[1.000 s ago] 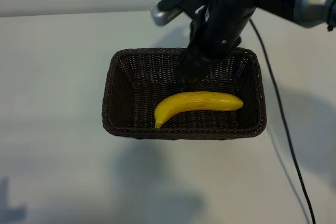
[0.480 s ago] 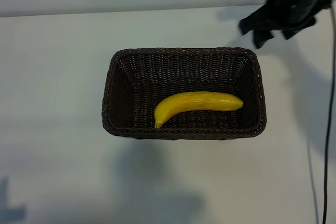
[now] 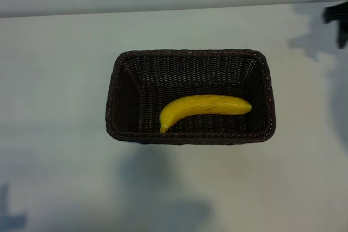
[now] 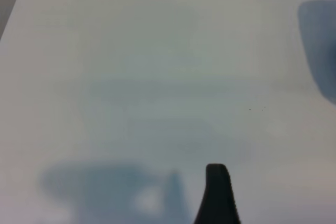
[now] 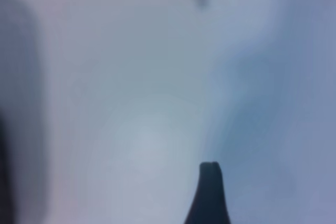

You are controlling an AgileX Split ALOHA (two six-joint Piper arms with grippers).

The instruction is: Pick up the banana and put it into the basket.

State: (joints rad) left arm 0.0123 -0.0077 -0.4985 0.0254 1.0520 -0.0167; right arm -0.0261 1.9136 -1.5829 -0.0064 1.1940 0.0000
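Observation:
The bright yellow banana point(image 3: 204, 108) lies on the floor of the dark brown wicker basket point(image 3: 190, 54), along its near wall, stem tip toward the left. Nothing touches it. A dark part of my right arm point(image 3: 341, 21) shows at the far right edge of the exterior view, well clear of the basket. In the right wrist view one dark fingertip point(image 5: 209, 187) hangs over bare table with nothing against it. My left arm is outside the exterior view; its wrist view shows one dark fingertip point(image 4: 217, 190) over bare table, also holding nothing.
The basket stands mid-table on a pale tabletop point(image 3: 60, 91) that spreads wide on all sides. The table's far edge point(image 3: 109, 12) runs along the top of the exterior view.
My right arm has pulled away to the right, from over the basket's far wall to the picture's right edge. Banana and basket have not moved.

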